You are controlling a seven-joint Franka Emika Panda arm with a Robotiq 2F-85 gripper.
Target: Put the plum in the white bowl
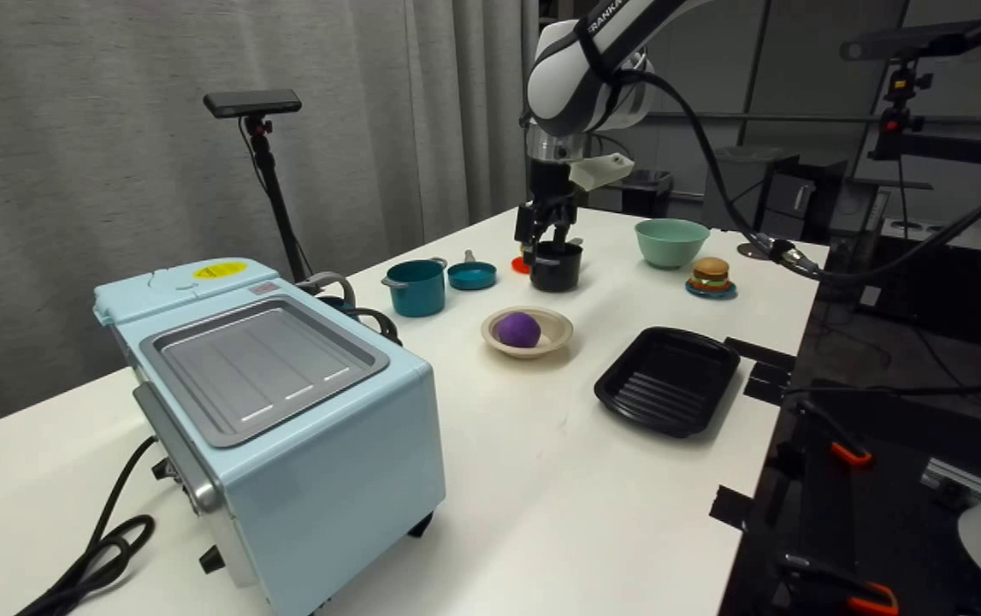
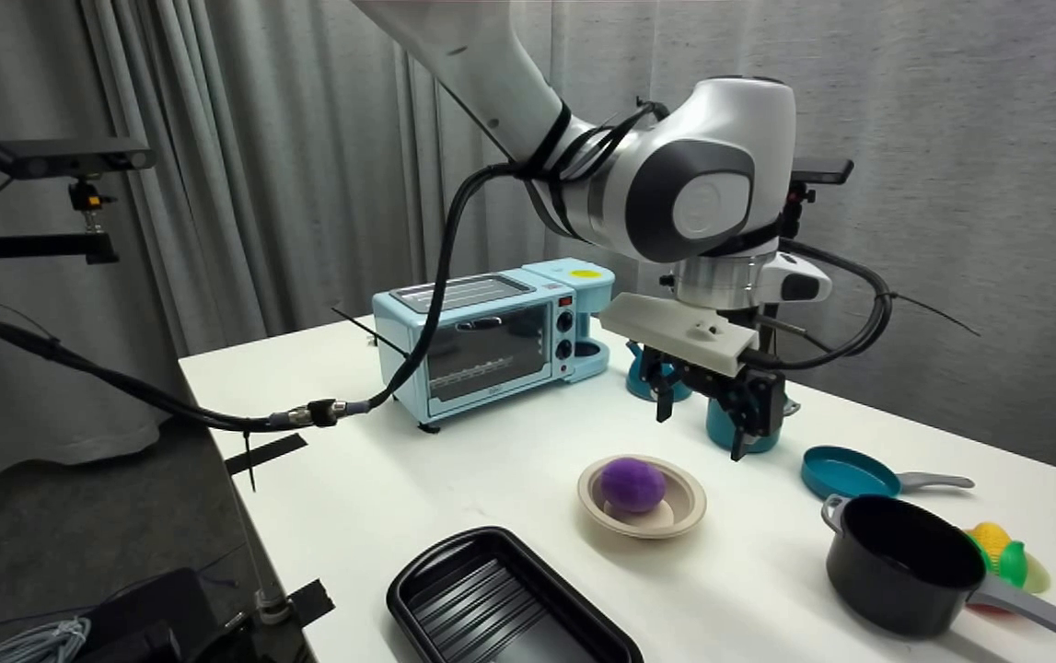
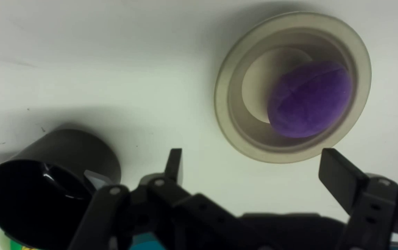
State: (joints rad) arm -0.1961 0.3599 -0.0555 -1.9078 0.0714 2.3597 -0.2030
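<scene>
The plum (image 1: 518, 329) is a round purple toy fruit. It lies inside the shallow cream-white bowl (image 1: 560, 332) in both exterior views, resting against the bowl's inner side. The wrist view shows the plum (image 3: 310, 100) inside the bowl (image 3: 221, 100) at the upper right. In an exterior view the plum (image 2: 632, 484) and the bowl (image 2: 691, 506) stand in front of my gripper (image 2: 702, 431). My gripper (image 3: 252, 152) is open with nothing between its fingers. It is raised above the table, beside the bowl, and touches neither bowl nor plum. It also shows in an exterior view (image 1: 544, 244).
A black pot (image 2: 900, 571) with a handle, a teal pan (image 2: 850, 472) and a teal pot (image 1: 418, 288) stand near the gripper. A black tray (image 1: 670, 385), a green bowl (image 1: 671, 244), a toy burger (image 1: 711, 274) and a blue toaster oven (image 1: 336, 479) are also on the table.
</scene>
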